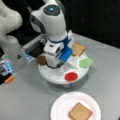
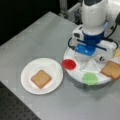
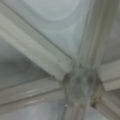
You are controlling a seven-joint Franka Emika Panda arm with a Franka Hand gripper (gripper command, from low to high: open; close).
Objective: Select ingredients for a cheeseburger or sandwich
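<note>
Gripper (image 1: pixel 55 65) down low over the middle of the round white divided tray (image 2: pixel 75 76); whether it is clenched or released, I cannot tell.
One tan-brown toast square (image 2: pixel 41 79) lies on the white paper plate (image 2: pixel 27 72); another toast square (image 2: pixel 112 70), red disc (image 2: pixel 69 64), green leaf piece (image 2: pixel 90 78) and dark brown patty (image 1: pixel 41 60) sit in tray compartments.

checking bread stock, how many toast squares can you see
2: one toast square on the white plate, another toast square in the divided tray. The arm covers part of the tray, so more may be hidden.
</note>
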